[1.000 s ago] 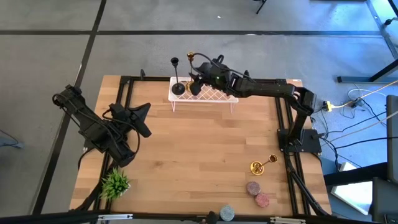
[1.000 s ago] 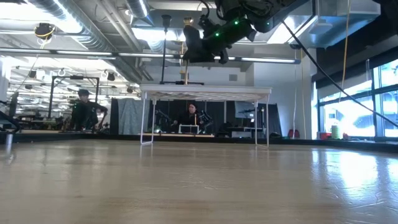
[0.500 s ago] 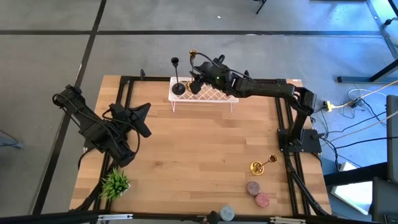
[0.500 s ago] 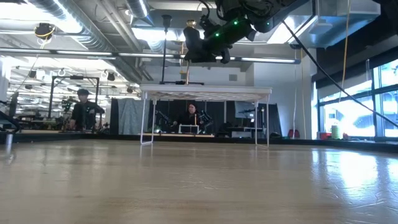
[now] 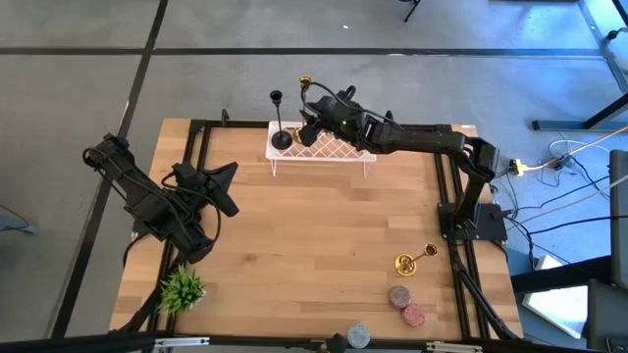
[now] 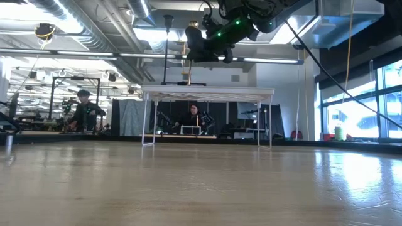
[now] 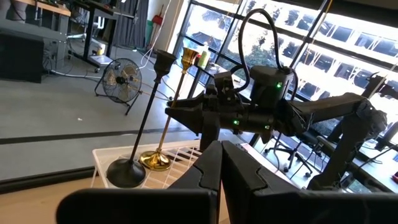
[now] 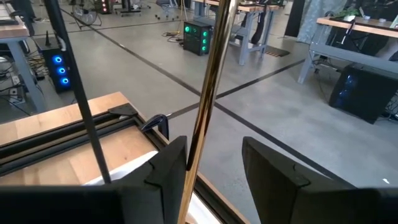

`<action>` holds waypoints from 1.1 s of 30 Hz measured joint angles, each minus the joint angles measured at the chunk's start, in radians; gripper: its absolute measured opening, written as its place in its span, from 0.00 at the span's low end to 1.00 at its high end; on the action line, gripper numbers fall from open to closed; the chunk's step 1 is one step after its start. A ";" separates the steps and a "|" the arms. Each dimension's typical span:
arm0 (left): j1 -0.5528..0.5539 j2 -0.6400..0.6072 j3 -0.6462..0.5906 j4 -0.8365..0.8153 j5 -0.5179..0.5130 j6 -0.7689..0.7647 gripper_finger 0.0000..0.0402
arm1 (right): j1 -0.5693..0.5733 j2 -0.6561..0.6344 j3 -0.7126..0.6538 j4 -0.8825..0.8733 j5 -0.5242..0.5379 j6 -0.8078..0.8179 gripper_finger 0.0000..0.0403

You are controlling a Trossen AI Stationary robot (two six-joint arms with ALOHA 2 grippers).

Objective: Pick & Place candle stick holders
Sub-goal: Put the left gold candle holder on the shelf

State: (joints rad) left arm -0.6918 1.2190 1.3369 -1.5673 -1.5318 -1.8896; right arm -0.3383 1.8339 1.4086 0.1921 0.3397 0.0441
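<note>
A white wire rack stands at the table's far edge. On its left end the black candle stick holder stands upright on its round base. Beside it a gold holder stands with its base on the rack. My right gripper reaches level from the right. It is open, with a finger on either side of the gold stem. A second gold holder stands upright near the table's right edge. My left gripper is shut and holds nothing; it waits at the table's left. My right gripper has the gold holder's stem, about halfway up, between its open fingers, coming level across it. The stem runs close along the inner face of one finger; whether they touch, I cannot tell. The other finger stands well clear. The holder stays upright on the rack.
A small green plant sits at the near left corner. Two reddish round discs and a grey one lie near the front right. Black frame rails run along both sides of the table. People sit in the room beyond.
</note>
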 joint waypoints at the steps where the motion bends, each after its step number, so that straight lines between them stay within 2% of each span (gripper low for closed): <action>1: 0.000 0.000 0.000 0.000 0.000 0.000 0.01 | 0.000 0.000 0.000 0.000 0.000 0.000 0.39; 9: 0.000 0.000 0.000 0.000 0.001 0.007 0.01 | 0.001 0.000 0.000 0.000 0.000 0.000 0.38; 23: 0.000 0.000 0.000 0.000 0.005 0.008 0.00 | 0.012 0.000 0.000 -0.001 0.000 -0.007 0.21; 33: 0.000 0.000 0.000 0.000 0.007 0.007 0.01 | 0.013 0.000 0.000 -0.001 0.000 -0.007 0.17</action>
State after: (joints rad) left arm -0.6918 1.2190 1.3369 -1.5673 -1.5249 -1.8824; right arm -0.3252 1.8336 1.4086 0.1912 0.3393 0.0368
